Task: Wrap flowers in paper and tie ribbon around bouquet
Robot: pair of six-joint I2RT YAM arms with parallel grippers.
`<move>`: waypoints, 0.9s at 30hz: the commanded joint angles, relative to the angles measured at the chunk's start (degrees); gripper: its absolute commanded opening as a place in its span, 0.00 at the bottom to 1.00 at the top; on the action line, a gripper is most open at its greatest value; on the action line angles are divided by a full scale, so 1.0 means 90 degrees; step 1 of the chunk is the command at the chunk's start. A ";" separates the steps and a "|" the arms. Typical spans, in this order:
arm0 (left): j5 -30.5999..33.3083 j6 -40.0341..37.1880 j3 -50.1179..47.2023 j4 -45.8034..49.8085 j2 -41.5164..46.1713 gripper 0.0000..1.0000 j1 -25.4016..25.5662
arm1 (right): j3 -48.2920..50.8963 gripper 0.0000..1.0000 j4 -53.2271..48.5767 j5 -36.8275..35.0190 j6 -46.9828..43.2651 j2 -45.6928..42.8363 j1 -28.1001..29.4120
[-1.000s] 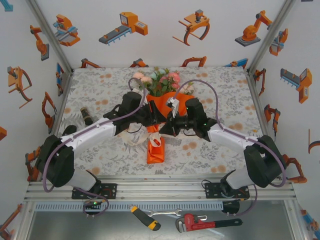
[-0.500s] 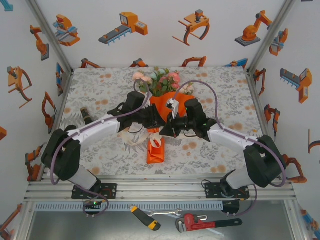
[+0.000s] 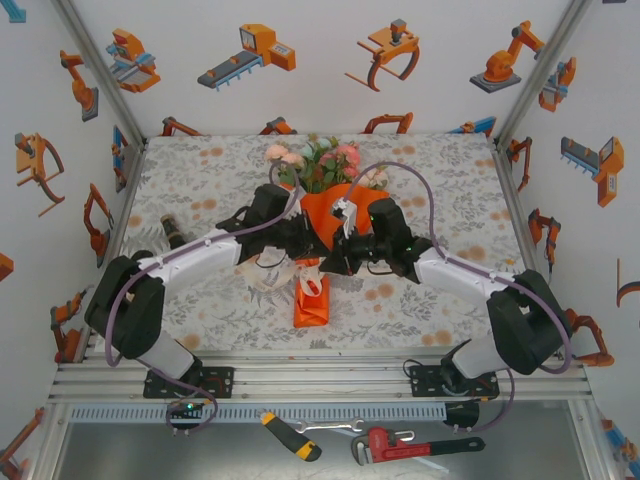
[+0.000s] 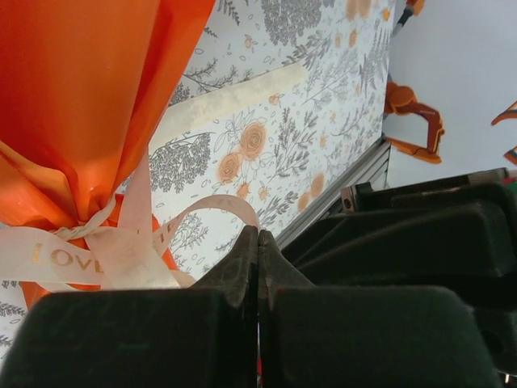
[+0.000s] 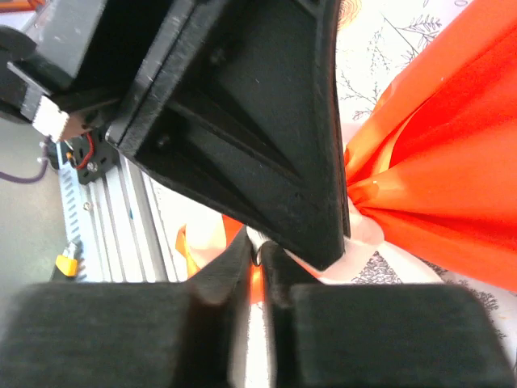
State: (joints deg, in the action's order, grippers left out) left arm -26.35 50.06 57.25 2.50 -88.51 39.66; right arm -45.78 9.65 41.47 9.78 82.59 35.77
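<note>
Tying the ribbon (image 4: 121, 255) is the step in hand, I'd say. It's cinched in a knot around the neck of the orange paper (image 4: 81, 89). The bouquet (image 3: 322, 205) lies mid-table (image 3: 450, 190), flowers (image 3: 318, 160) pointing to 12 o'clock and the paper tail to 6.

The left gripper (image 4: 258, 234) is clamped tight with a ribbon loop running right into its tips, so it looks pinched. The right gripper (image 5: 258, 249) is open just a crack, and I can't tell if any ribbon's in there.

Next up is probably a gentle pull out toward 4 o'clock to snug the bow without dragging the paper.
</note>
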 commanded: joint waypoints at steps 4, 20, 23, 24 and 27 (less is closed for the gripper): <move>0.0143 0.0422 -0.0343 -0.0218 0.0454 0.00 -0.0151 | 0.0105 0.44 0.0258 -0.0972 0.0282 -0.0479 -0.0001; 0.0544 0.0620 -0.0363 -0.0219 0.0370 0.00 -0.0213 | 0.1288 0.56 0.1001 -0.5079 0.3669 -0.1116 0.2081; 0.0552 0.0619 -0.0346 -0.0181 0.0391 0.00 -0.0225 | 0.1266 0.53 0.1126 -0.5238 0.3767 -0.0756 0.2163; 0.0568 0.0635 -0.0359 -0.0191 0.0411 0.00 -0.0236 | 0.1199 0.49 0.0990 -0.5415 0.3744 -0.0648 0.2192; 0.0583 0.0649 -0.0373 -0.0210 0.0457 0.00 -0.0243 | 0.1019 0.39 0.0704 -0.5735 0.3457 -0.0420 0.2226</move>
State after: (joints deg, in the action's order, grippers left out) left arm -21.71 54.94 54.61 0.91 -85.91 37.82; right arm -34.13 16.64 -4.47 41.21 77.60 55.35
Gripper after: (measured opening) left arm 0.008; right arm 0.408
